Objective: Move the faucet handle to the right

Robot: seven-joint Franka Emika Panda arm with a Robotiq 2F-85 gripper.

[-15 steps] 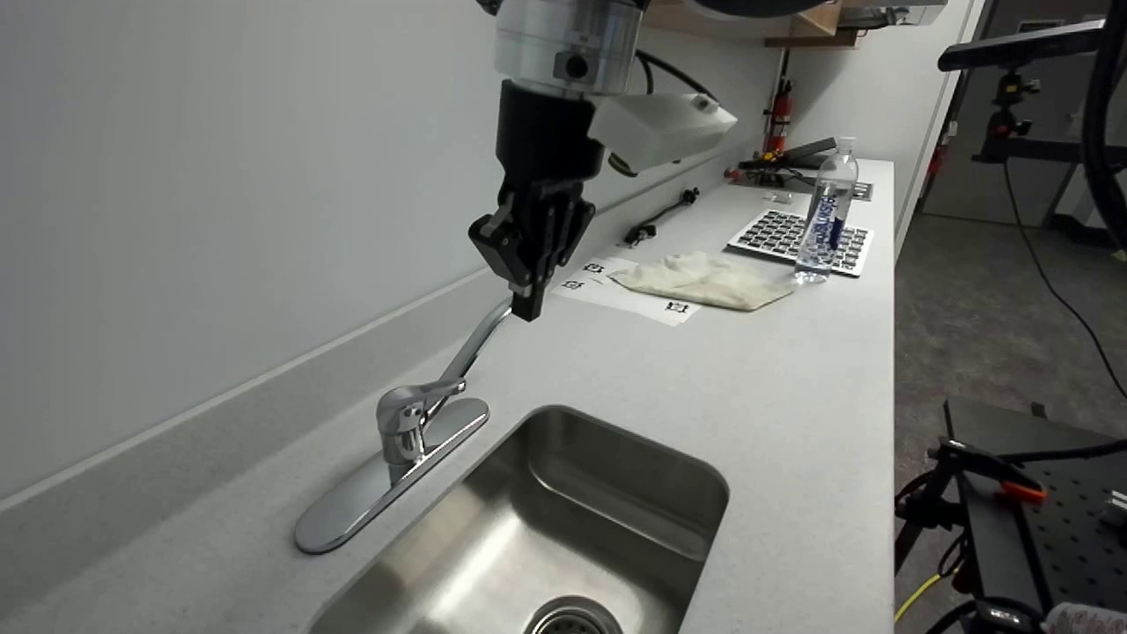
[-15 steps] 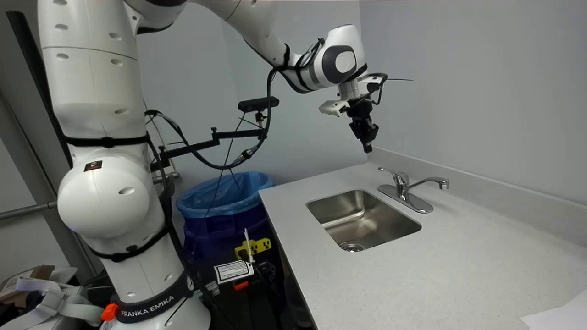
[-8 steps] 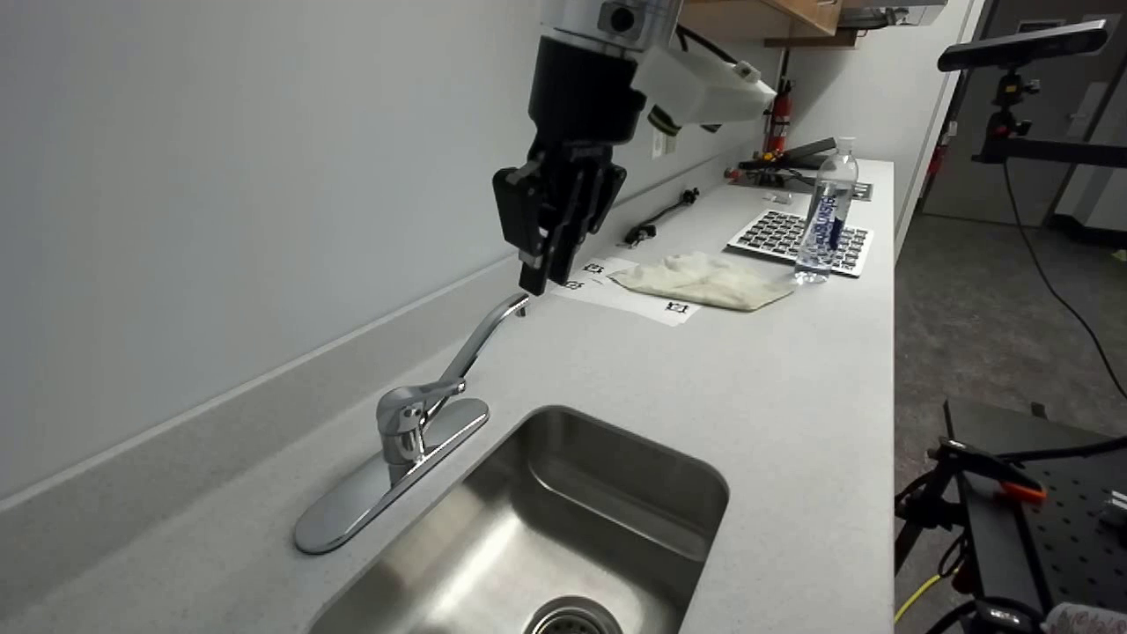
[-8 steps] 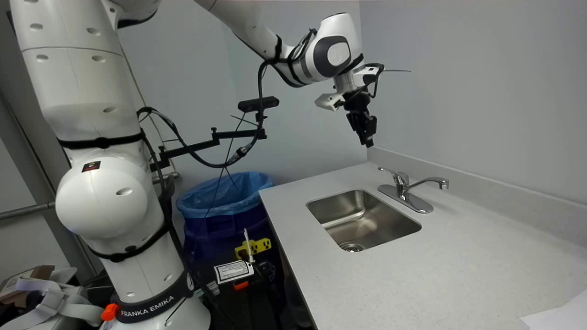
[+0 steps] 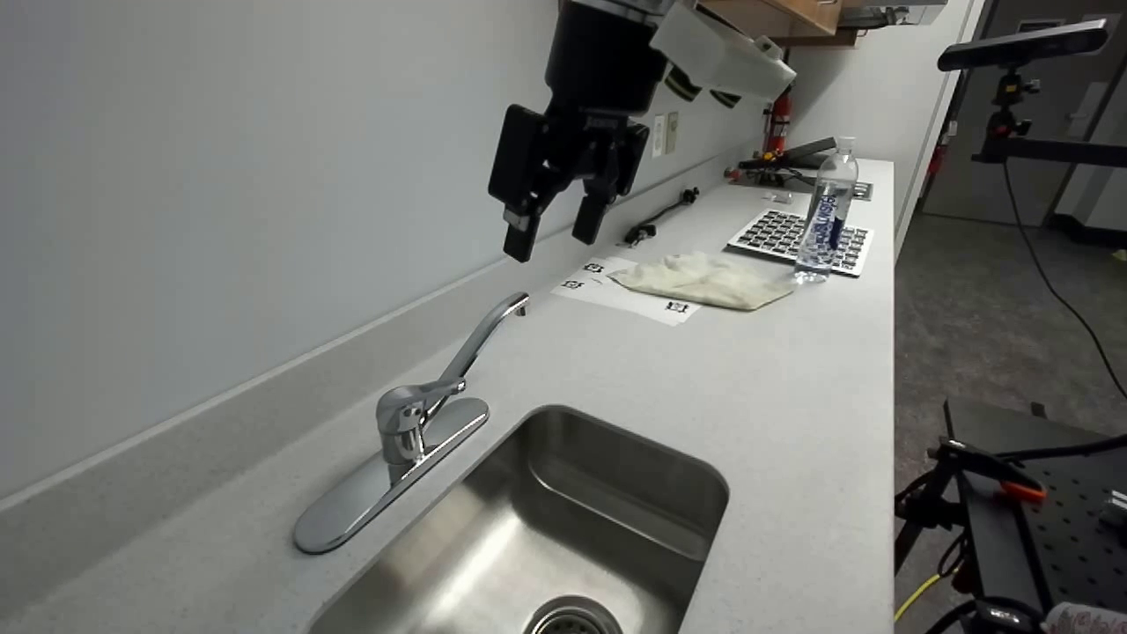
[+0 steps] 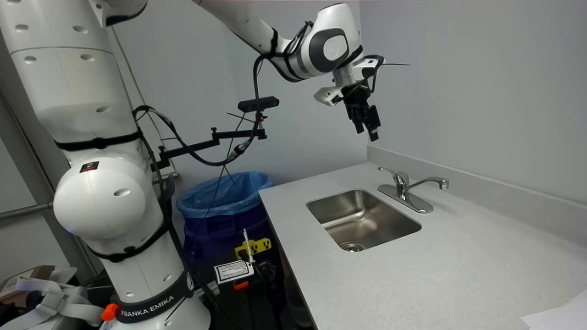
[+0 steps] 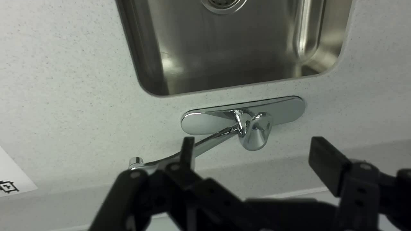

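Note:
The chrome faucet handle point(image 5: 445, 387) point(image 6: 389, 171) juts from the faucet's rounded top in both exterior views, pointing over the sink side. Seen from above in the wrist view, the handle point(image 7: 261, 121) looks foreshortened. The longer spout point(image 5: 484, 339) point(image 6: 429, 180) extends along the wall. My gripper point(image 5: 554, 233) point(image 6: 367, 133) hangs in the air above the faucet and touches nothing. Its black fingers stand wide apart with only air between them. In the wrist view the left finger of the gripper point(image 7: 253, 146) overlaps part of the spout point(image 7: 213, 141).
The steel sink point(image 5: 625, 480) lies beside the faucet base point(image 5: 343, 511). A wall with a low backsplash point(image 6: 481, 181) runs close behind. Farther along the counter are marker sheets point(image 5: 629, 301), a pale cloth point(image 5: 704, 280), a water bottle point(image 5: 826, 216) and a keyed panel point(image 5: 775, 233).
My gripper has gone from shut to open, its fingers spreading apart. It has risen away from the faucet. The handle and spout look the same.

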